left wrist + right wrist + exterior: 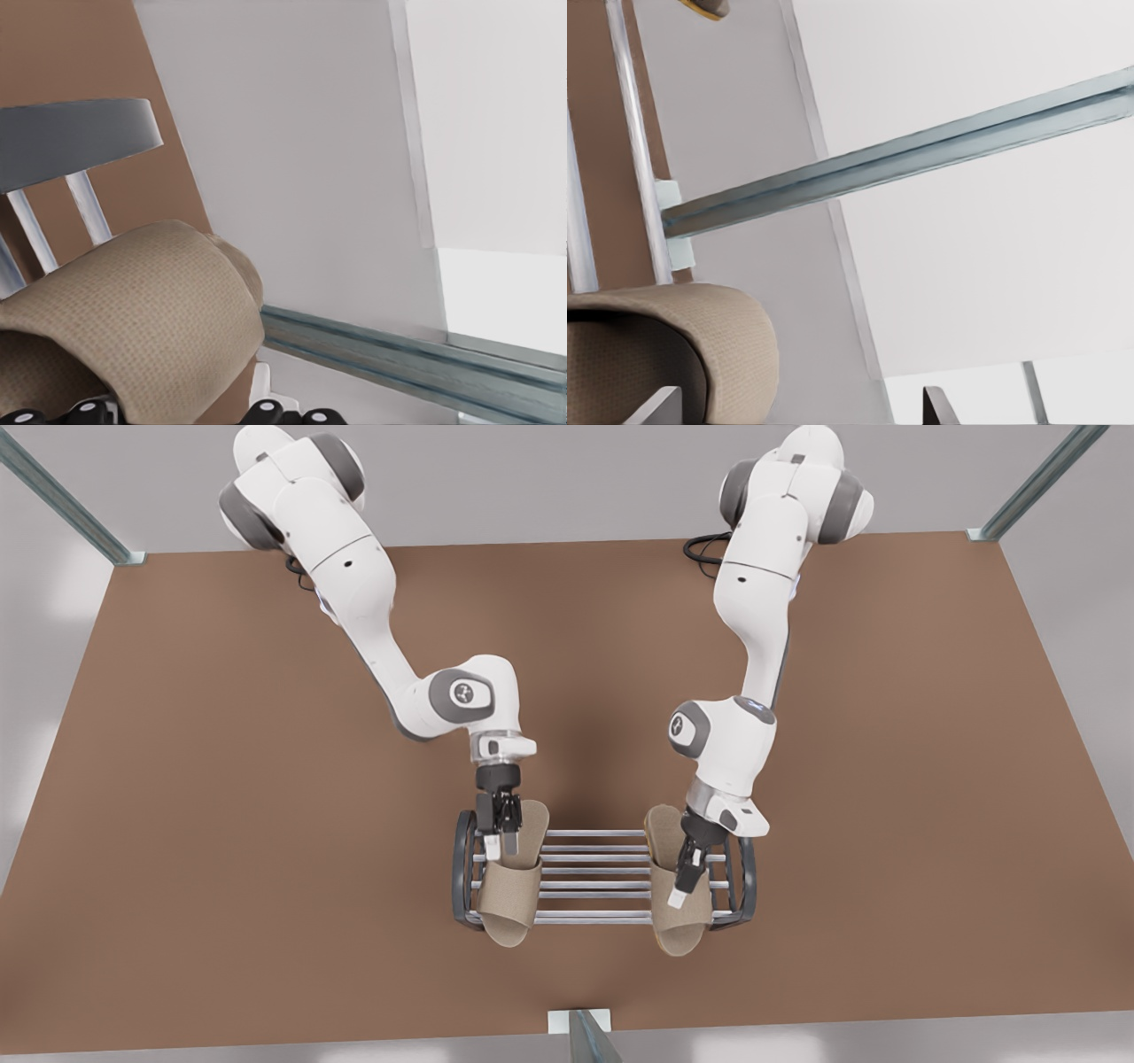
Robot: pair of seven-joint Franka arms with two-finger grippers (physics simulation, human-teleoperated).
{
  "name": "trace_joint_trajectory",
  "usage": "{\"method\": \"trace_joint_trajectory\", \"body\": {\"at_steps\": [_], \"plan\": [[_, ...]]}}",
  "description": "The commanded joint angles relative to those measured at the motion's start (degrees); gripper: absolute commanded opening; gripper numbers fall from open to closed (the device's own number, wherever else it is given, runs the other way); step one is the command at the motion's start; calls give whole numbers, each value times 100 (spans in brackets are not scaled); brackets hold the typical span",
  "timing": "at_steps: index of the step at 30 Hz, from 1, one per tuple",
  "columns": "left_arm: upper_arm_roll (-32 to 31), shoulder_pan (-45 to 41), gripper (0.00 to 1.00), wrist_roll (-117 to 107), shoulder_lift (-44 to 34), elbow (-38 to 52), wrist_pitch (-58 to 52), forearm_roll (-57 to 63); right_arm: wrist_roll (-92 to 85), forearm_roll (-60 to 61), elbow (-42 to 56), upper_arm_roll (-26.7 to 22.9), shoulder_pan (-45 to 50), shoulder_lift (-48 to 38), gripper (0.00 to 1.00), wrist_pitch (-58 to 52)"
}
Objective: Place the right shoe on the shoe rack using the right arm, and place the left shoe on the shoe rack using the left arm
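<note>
The shoe rack [592, 849] stands at the table's middle front, with dark arched ends [71, 137] and silver bars [633, 133]. Two tan slippers lie across it, toes toward the table's front edge. The right shoe [514, 895] [718, 336] rests at the front view's left end. My right gripper [501, 843] [797, 407] hovers open over its heel behind the strap. At the front view's right end lies the left shoe [684, 934] [142, 301], whose toe [704, 7] also shows far off. My left gripper [682, 886] is shut on its strap.
The brown table [266, 824] stretches wide on both sides of the rack. A metal post on a white bracket [578, 1020] [669, 235] stands at the front edge just past the slippers' toes. Further frame posts [1032, 483] rise at the far corners.
</note>
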Motion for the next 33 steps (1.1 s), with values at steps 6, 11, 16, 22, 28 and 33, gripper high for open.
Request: {"method": "trace_joint_trajectory", "body": {"at_steps": [6,11,16,22,28,33], "plan": [[13,-36,100,-1205,4,7,96,-2,-289,1729,-264,72,213,-1357,100,343],[30,-520,100,-1205,-1270,-1091,17,-11,-613,5360,-1047,248,-1482,-2202,100,492],[1533,-520,100,393,-2422,-468,-4287,1974,-5245,12208,868,-798,-2336,-2422,100,-5210],[2536,-380,100,5317,-2281,693,-8701,4085,-5360,12139,1334,-1106,-2476,-2220,100,-5229],[-2026,3602,100,5281,-2993,913,-9177,5359,-5799,12209,2038,-1141,-2670,-1341,100,-4966],[-2220,3725,100,5237,-2967,877,-9168,5368,-5799,12156,2038,-1132,-2599,-1332,100,-4957]]}}
